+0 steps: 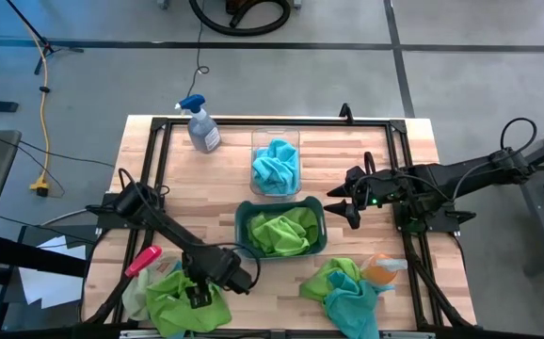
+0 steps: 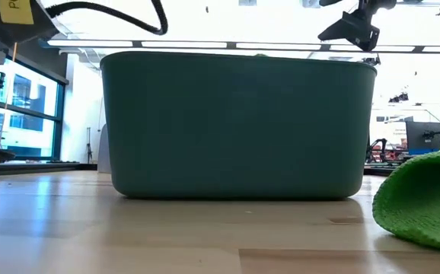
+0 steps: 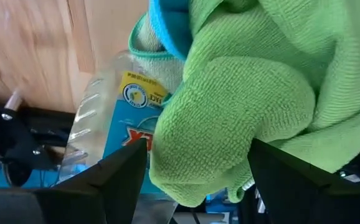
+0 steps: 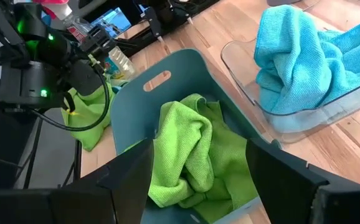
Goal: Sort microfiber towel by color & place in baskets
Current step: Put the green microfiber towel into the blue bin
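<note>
Left gripper above the heap of lime green microfiber towels at the table's front left corner, fingers spread wide over a green fold, not closed on it. Right gripper held above the wooden table just beside the dark teal rounded plastic basket, jaws apart and empty. Green cloths in the teal basket, turquoise blue cloths in the clear narrow plastic basket behind it, a mixed green-and-turquoise pile at front right.
</note>
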Motion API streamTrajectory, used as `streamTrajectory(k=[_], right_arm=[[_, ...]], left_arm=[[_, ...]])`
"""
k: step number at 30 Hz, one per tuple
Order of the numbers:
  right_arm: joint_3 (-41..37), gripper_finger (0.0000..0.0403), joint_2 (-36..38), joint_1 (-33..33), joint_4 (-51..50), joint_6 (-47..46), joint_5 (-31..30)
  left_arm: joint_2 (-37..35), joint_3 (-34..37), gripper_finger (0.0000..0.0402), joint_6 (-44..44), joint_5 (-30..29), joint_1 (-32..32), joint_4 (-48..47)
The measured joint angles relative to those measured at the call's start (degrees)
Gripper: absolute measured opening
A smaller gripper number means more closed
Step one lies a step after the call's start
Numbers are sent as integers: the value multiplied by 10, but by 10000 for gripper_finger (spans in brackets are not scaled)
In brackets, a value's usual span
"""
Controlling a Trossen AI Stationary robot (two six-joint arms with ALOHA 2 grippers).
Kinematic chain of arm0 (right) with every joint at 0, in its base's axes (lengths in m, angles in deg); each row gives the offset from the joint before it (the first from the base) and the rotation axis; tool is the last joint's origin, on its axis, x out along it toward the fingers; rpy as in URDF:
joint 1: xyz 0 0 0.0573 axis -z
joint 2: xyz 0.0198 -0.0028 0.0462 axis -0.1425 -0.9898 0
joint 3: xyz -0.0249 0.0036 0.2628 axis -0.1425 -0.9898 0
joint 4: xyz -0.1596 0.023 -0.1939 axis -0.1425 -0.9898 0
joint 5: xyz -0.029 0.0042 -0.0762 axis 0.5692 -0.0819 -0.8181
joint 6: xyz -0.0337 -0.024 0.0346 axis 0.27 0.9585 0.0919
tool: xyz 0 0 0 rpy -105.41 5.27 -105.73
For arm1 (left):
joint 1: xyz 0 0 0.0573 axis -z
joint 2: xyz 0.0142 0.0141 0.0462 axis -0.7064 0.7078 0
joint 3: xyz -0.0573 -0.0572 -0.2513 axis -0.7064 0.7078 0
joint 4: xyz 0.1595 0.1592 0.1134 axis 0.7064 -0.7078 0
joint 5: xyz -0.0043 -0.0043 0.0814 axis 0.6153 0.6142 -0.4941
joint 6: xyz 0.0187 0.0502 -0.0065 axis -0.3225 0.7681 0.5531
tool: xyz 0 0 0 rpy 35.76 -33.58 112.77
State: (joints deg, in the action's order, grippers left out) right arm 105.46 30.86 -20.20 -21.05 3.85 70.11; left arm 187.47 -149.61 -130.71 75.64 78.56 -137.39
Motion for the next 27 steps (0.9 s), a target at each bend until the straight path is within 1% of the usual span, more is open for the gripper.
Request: streamTrajectory(k=[6, 9, 12, 14, 16, 17, 18, 23, 27], right_arm=[[0, 254, 0, 0, 0, 0, -4], [0, 254, 0, 0, 0, 0, -5], [0, 254, 0, 0, 0, 0, -8], [0, 254, 0, 0, -1, 3, -13], [0, 254, 0, 0, -4, 4, -19], [0, 254, 0, 0, -6, 4, -23], [0, 254, 0, 0, -8, 4, -26], [0, 254, 0, 0, -10, 12, -27], [0, 254, 0, 0, -10, 20, -27]], left_arm=[[0, 0, 262, 14, 1, 2, 13], [0, 0, 234, 39, 3, 5, 17], [0, 0, 173, 62, 35, 6, 17], [0, 0, 114, 75, 49, 6, 17], [-1, 0, 44, 92, 61, 6, 17], [-3, -2, 23, 98, 60, 6, 17], [-5, -7, 14, 100, 58, 5, 16], [-34, -36, 3, 110, 42, -7, 13], [-72, -64, 1, 110, 31, -22, 13]])
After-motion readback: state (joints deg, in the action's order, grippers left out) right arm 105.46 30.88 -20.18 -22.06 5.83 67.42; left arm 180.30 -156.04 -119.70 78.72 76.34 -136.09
